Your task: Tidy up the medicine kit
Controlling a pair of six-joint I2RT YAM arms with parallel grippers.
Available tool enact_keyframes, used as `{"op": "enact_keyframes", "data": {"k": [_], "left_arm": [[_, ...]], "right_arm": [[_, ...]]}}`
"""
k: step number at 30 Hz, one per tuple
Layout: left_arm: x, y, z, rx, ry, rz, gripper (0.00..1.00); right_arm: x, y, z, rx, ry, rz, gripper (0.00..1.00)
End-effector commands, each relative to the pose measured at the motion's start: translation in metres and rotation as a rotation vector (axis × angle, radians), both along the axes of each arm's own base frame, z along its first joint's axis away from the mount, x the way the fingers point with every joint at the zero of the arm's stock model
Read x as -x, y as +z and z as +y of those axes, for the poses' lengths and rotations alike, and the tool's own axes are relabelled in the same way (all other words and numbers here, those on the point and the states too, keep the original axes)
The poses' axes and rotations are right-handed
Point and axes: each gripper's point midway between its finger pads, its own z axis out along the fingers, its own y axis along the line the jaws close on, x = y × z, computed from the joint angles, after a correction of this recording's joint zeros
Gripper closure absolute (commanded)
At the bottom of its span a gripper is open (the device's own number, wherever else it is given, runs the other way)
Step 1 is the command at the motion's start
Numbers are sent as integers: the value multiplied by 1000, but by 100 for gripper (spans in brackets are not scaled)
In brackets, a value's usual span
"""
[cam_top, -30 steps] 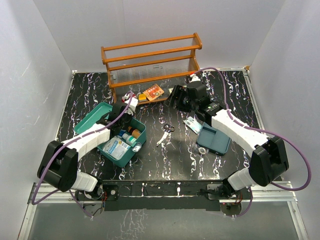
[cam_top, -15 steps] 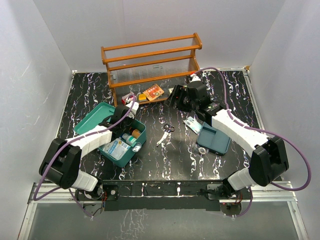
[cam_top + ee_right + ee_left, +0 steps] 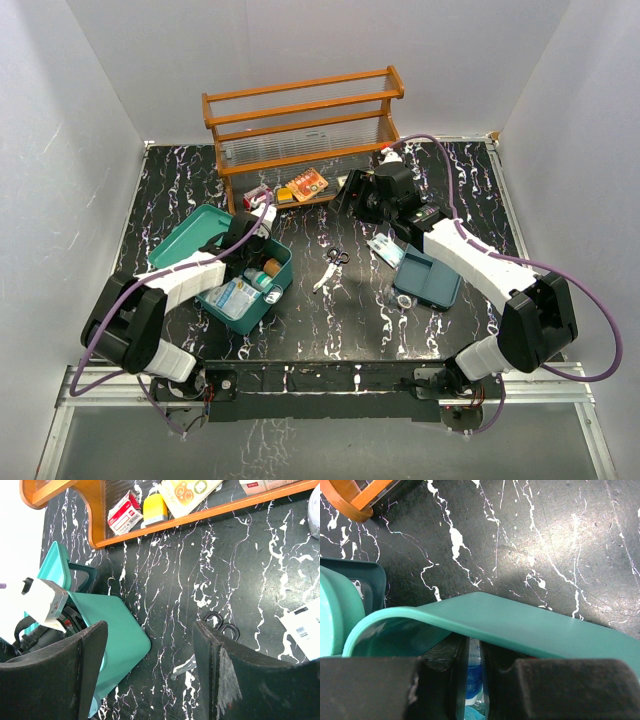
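The teal medicine kit (image 3: 285, 275) stands open at the left, its lid (image 3: 180, 235) laid back. Bottles and packets lie inside. My left gripper (image 3: 243, 243) reaches into the kit at its far edge. In the left wrist view the fingertips sit behind the teal rim (image 3: 520, 620), and the gripper (image 3: 474, 665) is nearly shut, with a blue-labelled bottle showing through the gap. My right gripper (image 3: 350, 195) hovers open and empty above the table in front of the rack. Its wrist view (image 3: 150, 627) looks down on the kit (image 3: 117, 635) and the scissors (image 3: 220, 622).
An orange-brown wooden rack (image 3: 300, 120) stands at the back, with a red box (image 3: 124, 515), a yellow item (image 3: 155, 507) and an orange card (image 3: 305, 183) on its bottom shelf. Scissors (image 3: 333, 262) lie mid-table. A white packet (image 3: 385, 247) and a blue-grey tray (image 3: 428, 280) lie at the right.
My left gripper has moved a little further down into the kit. The right arm has barely moved.
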Motion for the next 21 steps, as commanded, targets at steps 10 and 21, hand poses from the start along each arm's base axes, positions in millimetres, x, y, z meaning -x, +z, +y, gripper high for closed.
{"op": "enact_keyframes", "data": {"k": [10, 21], "left_arm": [[-1, 108, -11, 159, -9, -197, 71], [1, 216, -10, 405, 133, -375, 43]], "right_arm": [[-4, 25, -25, 9, -112, -93, 33], [8, -14, -108, 229, -380, 37, 31]]}}
